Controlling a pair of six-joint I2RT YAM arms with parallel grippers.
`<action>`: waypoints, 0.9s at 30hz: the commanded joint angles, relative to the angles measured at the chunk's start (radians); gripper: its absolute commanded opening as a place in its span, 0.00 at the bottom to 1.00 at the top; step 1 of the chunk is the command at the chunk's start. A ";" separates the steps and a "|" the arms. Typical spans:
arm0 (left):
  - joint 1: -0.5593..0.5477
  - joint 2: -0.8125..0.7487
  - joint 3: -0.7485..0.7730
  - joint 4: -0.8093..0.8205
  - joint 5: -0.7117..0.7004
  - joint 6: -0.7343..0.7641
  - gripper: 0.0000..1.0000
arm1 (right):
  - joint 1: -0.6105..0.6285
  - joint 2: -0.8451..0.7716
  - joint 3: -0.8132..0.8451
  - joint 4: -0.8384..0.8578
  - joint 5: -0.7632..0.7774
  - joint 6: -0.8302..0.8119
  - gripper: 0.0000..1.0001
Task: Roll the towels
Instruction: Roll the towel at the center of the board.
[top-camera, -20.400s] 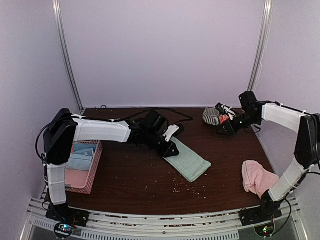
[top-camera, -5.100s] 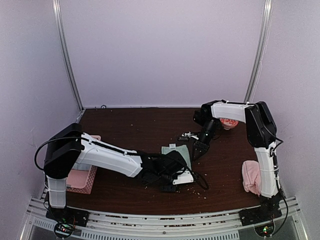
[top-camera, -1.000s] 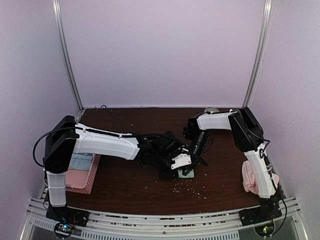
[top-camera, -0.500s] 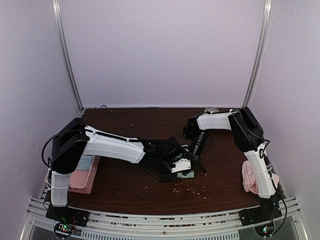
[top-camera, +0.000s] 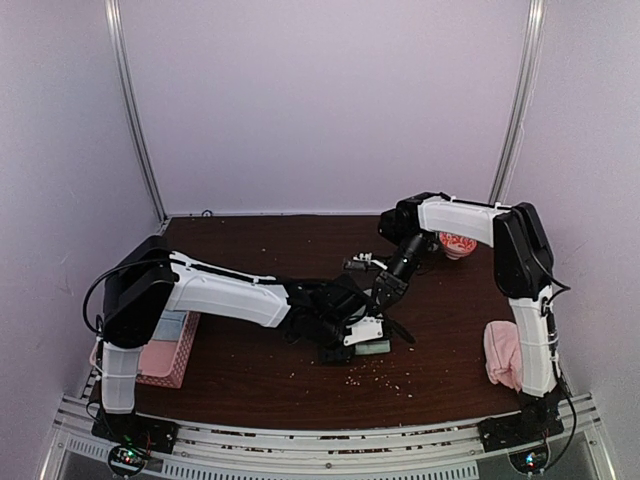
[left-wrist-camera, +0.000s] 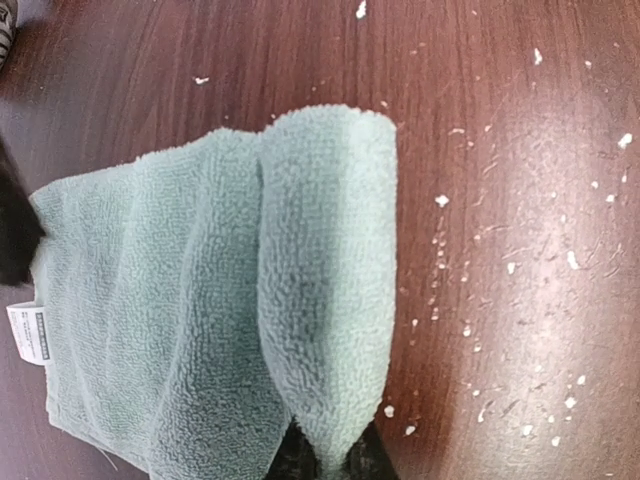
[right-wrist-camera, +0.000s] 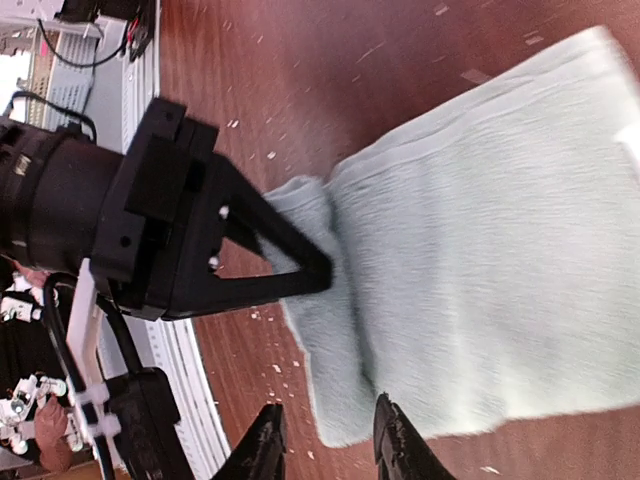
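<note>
The mint green towel (left-wrist-camera: 200, 300) lies partly rolled on the dark table, its rolled edge on the right in the left wrist view. My left gripper (left-wrist-camera: 330, 465) is shut on the end of that roll; the right wrist view shows it (right-wrist-camera: 318, 278) clamped on the towel (right-wrist-camera: 480, 250). From above, this gripper (top-camera: 365, 335) covers most of the towel (top-camera: 376, 347). My right gripper (right-wrist-camera: 328, 445) hangs open just above the towel's near corner, nothing between its fingers; from above it (top-camera: 384, 288) sits just behind the towel. The pink towel (top-camera: 503, 352) lies bunched at the right edge.
A pink basket (top-camera: 186, 352) holding pale blue cloths (top-camera: 165, 325) stands at the left. A patterned mug (top-camera: 458, 245) is at the back right, behind the right arm. Pale crumbs (top-camera: 380, 375) are scattered on the table in front of the mint towel.
My left gripper has closed on the rolled end of the mint towel. My right gripper has opened a little and pulled back from the towel toward the rear.
</note>
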 joint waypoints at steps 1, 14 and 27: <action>-0.008 -0.034 -0.025 -0.046 0.083 -0.067 0.00 | -0.027 0.010 0.022 0.092 0.091 0.108 0.27; -0.014 -0.066 -0.003 -0.165 0.242 -0.178 0.00 | 0.030 0.124 0.084 0.260 0.258 0.286 0.18; 0.099 0.094 0.131 -0.309 0.656 -0.245 0.00 | -0.078 -0.057 0.240 0.089 0.067 0.191 0.27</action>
